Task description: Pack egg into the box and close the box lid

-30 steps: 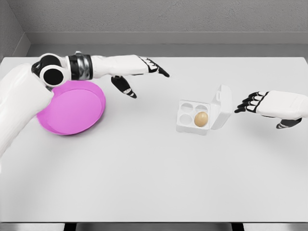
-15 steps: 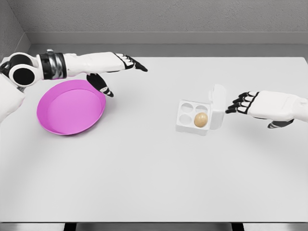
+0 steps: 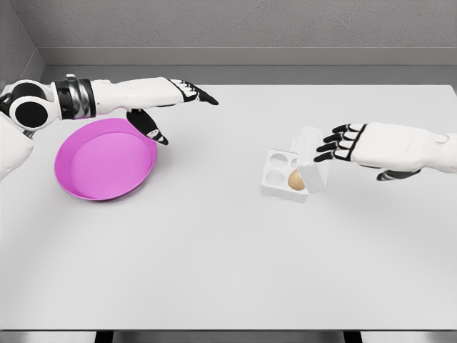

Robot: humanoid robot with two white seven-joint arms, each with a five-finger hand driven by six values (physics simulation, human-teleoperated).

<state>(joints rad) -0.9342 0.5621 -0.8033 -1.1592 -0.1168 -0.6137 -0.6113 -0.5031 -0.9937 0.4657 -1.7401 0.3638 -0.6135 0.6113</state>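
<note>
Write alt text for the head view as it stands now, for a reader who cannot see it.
A white robot's right hand, fingers spread, presses against the half-raised lid of a small white egg box holding one brown egg on a white table. The left hand hovers open above the far rim of an empty pink bowl at left.

right robot hand (image 3: 350, 143) touching lid (image 3: 310, 153), egg (image 3: 295, 181) boxed

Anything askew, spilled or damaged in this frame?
Nothing stands out. The egg sits in a cell of the box, the lid is half-closed with the right hand at it, and the pink plate lies flat under the left hand.
</note>
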